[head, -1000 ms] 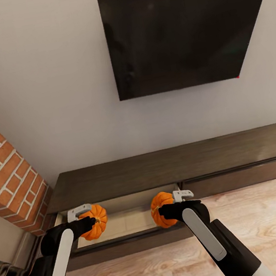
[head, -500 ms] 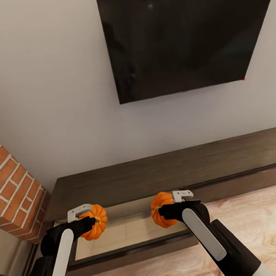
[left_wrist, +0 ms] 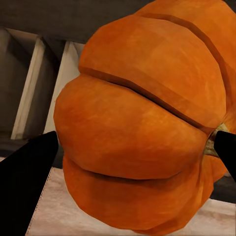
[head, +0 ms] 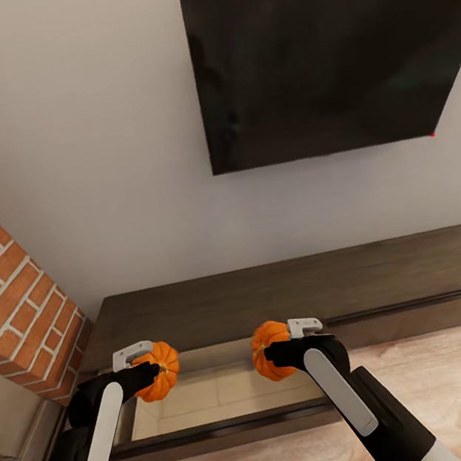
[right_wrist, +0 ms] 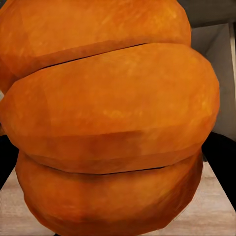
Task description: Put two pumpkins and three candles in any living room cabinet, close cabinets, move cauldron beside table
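The robot has rolled a bit to its left, so the TV (head: 329, 56) now sits further right and the open drawer (head: 221, 397) of the cabinet (head: 307, 285) lies right under both arms. The left claw (head: 144, 365) is squeezed shut around one pumpkin (head: 160, 370), and the right claw (head: 290, 340) around the other pumpkin (head: 269, 351). Both hang over the drawer, so lowering them in looks like the next step.

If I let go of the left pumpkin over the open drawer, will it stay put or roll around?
The left pumpkin is round and ribbed, so it will probably roll a little on landing. The open drawer looks flat-bottomed and walled, which should contain it. It seems rigid: the left gripper holds it with no visible denting, so it is unlikely to deform or break.
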{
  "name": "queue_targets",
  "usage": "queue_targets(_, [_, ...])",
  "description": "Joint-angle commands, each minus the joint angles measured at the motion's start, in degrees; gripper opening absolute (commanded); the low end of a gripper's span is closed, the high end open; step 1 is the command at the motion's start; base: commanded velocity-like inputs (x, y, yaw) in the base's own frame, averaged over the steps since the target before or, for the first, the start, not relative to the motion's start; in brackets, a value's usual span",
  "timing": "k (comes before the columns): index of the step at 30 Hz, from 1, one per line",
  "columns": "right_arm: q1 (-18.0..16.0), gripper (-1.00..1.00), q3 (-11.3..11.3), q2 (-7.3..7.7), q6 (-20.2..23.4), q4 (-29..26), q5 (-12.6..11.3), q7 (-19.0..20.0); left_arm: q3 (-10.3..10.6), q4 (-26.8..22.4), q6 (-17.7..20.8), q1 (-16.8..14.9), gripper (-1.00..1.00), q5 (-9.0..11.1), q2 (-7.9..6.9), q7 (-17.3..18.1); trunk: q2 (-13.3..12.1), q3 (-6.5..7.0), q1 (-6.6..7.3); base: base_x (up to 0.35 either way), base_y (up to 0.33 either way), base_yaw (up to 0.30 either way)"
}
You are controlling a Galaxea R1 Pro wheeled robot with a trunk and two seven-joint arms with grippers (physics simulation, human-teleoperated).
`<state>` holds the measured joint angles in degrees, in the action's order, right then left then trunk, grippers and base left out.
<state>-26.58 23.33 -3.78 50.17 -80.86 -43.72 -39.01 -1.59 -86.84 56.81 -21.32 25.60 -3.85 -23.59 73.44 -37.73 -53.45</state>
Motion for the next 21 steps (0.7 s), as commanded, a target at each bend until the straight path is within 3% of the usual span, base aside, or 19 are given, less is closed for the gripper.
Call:
queue_targets(1, [-0.05, -1.00, 0.05, 0.00, 0.11, -0.04, -0.49, -0.62, 0.01, -0.02, 0.15, -0.04, -1.00, 0.68, -0.02, -0.49, 0.03, -0.05, -0.01, 0.125, 0.032, 0.010])
queue_targets(21, [-0.05, -1.00, 0.05, 0.00, 0.09, 0.15, -0.49, -0.55, -0.04, -0.05, 0.08, -0.03, -1.00, 0.67, 0.11, -0.55, 0.03, -0.05, -0.01, 0.101, 0.003, 0.001])
